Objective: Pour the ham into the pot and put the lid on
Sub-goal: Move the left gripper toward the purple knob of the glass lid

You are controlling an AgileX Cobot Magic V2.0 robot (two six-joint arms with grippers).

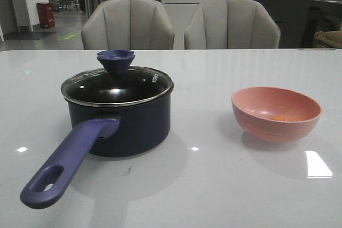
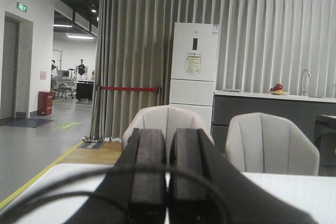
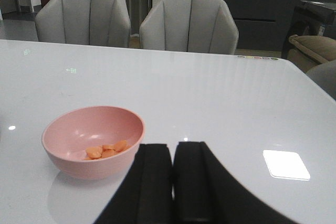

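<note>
The dark navy pot (image 1: 123, 121) stands on the white table at the left, its purple-blue handle (image 1: 67, 161) pointing toward me. The glass lid (image 1: 118, 86) with a purple-blue knob (image 1: 115, 60) sits on the pot. The ham (image 1: 283, 117) lies in a pink bowl (image 1: 276, 113) at the right; the right wrist view shows the orange bits (image 3: 107, 150) in the bowl (image 3: 92, 140). My right gripper (image 3: 172, 150) is shut and empty, just right of the bowl. My left gripper (image 2: 168, 140) is shut and empty, pointing at the chairs. Neither gripper shows in the front view.
Two grey chairs (image 1: 128, 25) (image 1: 231, 24) stand behind the table's far edge (image 1: 214, 49). A bright light reflection (image 1: 318, 165) lies on the table near the bowl. A fridge (image 2: 193, 66) and a counter are far behind.
</note>
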